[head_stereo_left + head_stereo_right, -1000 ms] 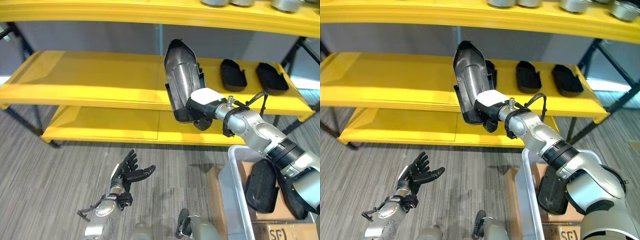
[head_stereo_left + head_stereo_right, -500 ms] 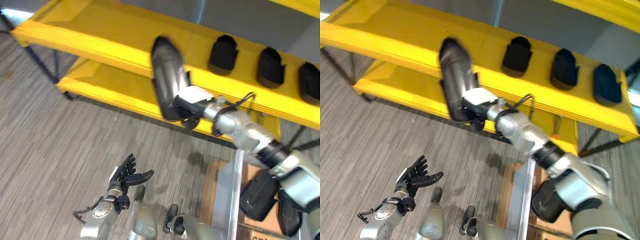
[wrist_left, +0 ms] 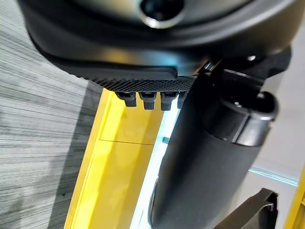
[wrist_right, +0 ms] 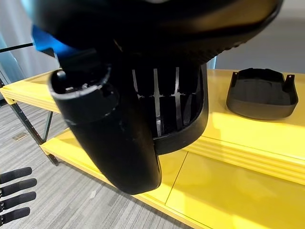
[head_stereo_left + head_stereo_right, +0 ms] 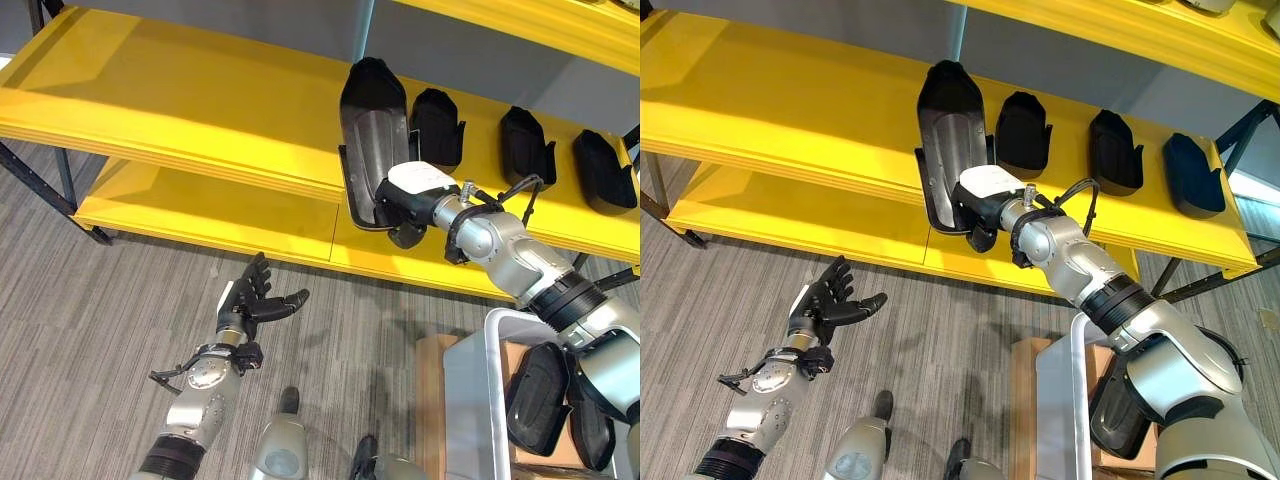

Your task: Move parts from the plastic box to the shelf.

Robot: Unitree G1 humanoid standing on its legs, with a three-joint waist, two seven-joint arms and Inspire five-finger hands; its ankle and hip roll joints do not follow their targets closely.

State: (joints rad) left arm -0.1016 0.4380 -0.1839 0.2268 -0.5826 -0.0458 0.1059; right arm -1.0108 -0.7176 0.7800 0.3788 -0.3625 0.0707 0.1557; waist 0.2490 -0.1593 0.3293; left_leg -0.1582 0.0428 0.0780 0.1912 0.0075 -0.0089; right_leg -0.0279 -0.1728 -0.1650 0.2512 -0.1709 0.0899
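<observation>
My right hand (image 5: pixel 405 205) is shut on a long black part with a silvery inner face (image 5: pixel 372 140). It holds the part upright at the front edge of the yellow middle shelf (image 5: pixel 180 110), just left of a row of three black parts (image 5: pixel 437 128) lying on that shelf. In the right wrist view the thumb (image 4: pixel 109 138) lies across the held part (image 4: pixel 183 105), and a shelf part (image 4: pixel 262 93) lies beyond. The grey plastic box (image 5: pixel 468 395) at the lower right holds more black parts (image 5: pixel 540 398). My left hand (image 5: pixel 250 305) hangs open low over the floor.
A lower yellow shelf (image 5: pixel 220 215) and an upper one (image 5: pixel 520 15) frame the middle shelf, whose left half is bare. Dark shelf legs (image 5: pixel 62 180) stand at the left. A cardboard box (image 5: pixel 1025 400) sits beside the plastic box on the grey floor.
The camera has swung, so the whole picture shifted. My right hand still holds the long part, which now stands closer to the row of black parts. The left hand stays open.
</observation>
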